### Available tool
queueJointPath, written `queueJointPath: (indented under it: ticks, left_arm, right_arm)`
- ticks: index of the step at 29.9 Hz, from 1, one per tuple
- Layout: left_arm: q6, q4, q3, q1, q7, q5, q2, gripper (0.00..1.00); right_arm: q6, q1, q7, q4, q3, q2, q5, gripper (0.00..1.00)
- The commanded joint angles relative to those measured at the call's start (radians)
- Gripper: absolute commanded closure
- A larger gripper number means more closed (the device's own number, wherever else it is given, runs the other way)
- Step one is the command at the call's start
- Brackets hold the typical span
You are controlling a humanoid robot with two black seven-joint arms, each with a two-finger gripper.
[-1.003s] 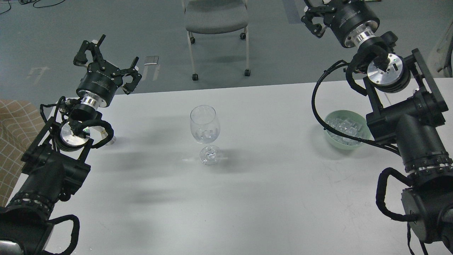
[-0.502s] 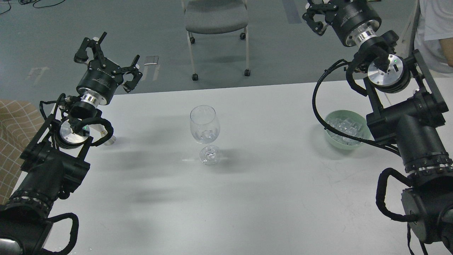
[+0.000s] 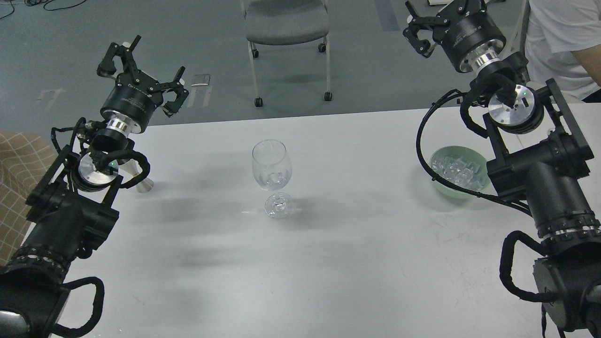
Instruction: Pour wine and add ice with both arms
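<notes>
A clear wine glass [image 3: 271, 162] stands upright at the table's middle with no ice cubes in the bottom of its bowl. There is no wine in it. A pale green bowl [image 3: 440, 184] at the right holds many ice cubes [image 3: 458, 169], partly behind my right arm. My left gripper [image 3: 141, 70] is open and empty, raised over the table's far left edge. My right gripper [image 3: 434, 21] is open and empty, high beyond the far right edge and partly cut off by the frame's top.
A small silver cone-shaped cup [image 3: 142, 182] stands on the white table [image 3: 328, 263] next to my left arm. A grey wheeled chair [image 3: 286, 23] stands beyond the table. A person in a white shirt [image 3: 558, 42] is at the far right. Checked fabric [image 3: 19, 178] lies at the left.
My left arm has risen slightly. My right gripper has shifted slightly right. The person in white has come into view at the right.
</notes>
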Motion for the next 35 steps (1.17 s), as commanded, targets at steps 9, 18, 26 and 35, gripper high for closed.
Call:
queueJointPath:
  ticks: [9,18,26,35]
  left_arm:
    - [0.0,-0.008,0.001,-0.005,-0.001,0.0,0.009,0.02]
    - [0.0,-0.008,0.001,-0.002,0.001,0.0,0.054,0.02]
    - [0.0,-0.031,0.002,0.004,0.001,0.0,0.055,0.02]
    - [0.0,-0.031,0.001,0.0,0.001,0.0,0.045,0.02]
  right_arm:
    - [0.001,0.001,0.0,0.0,0.001,0.0,0.027,0.0]
    - [0.006,-0.001,0.0,0.0,-0.001,0.0,0.027,0.0]
    - [0.009,-0.011,0.0,0.001,0.001,0.0,0.028,0.0]
    - [0.026,-0.01,0.0,0.001,0.002,0.0,0.034,0.0]
